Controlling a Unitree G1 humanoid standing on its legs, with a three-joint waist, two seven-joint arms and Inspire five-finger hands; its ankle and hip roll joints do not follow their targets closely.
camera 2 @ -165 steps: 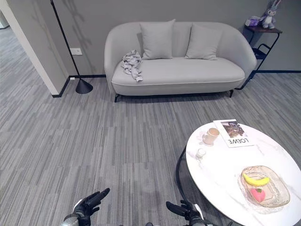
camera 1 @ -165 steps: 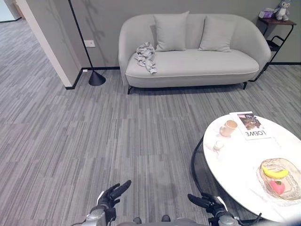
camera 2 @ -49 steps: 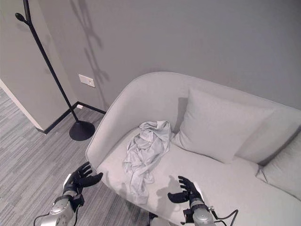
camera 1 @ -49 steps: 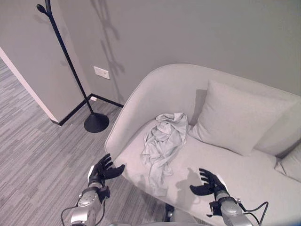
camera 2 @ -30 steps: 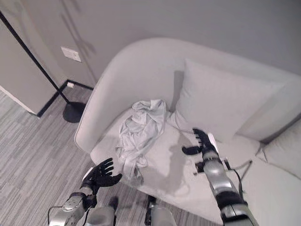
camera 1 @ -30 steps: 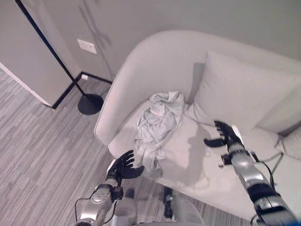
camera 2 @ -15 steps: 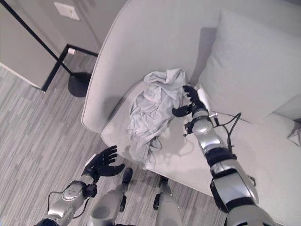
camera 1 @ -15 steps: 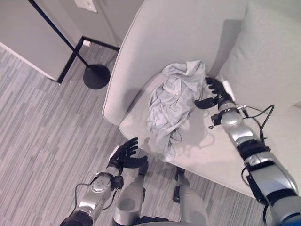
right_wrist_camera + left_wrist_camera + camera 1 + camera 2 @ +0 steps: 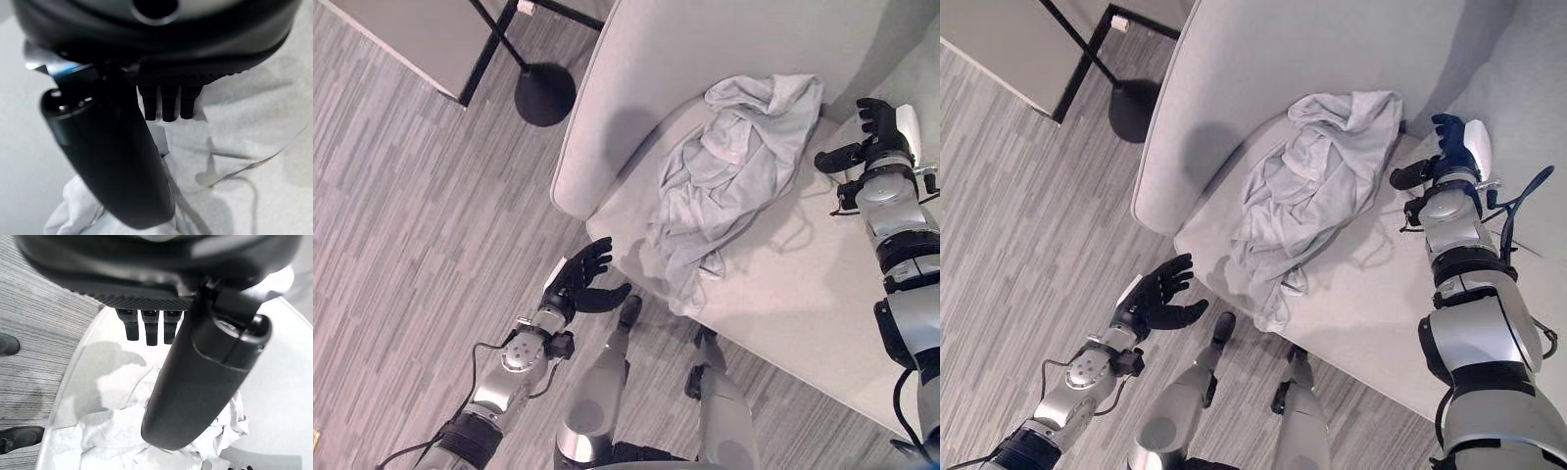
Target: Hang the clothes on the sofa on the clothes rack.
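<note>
Barely begun: I have nothing picked up yet.
The crumpled pale grey garment (image 9: 729, 176) lies on the light grey fabric sofa (image 9: 636, 78); my right hand (image 9: 873, 132) and left hand (image 9: 578, 286) hang released, unhung work remaining.

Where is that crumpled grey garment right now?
The garment lies bunched on the sofa seat's left end, between the left hand and right hand.

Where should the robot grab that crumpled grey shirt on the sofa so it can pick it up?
Probably the bunched-up top of the grey shirt, near the sofa back. The folds stand thick there, easy to pinch, and the right hand is open beside it, so come from that side. The thin tail hanging over the seat's front edge would slip more easily. The left hand is open, off the sofa.
</note>
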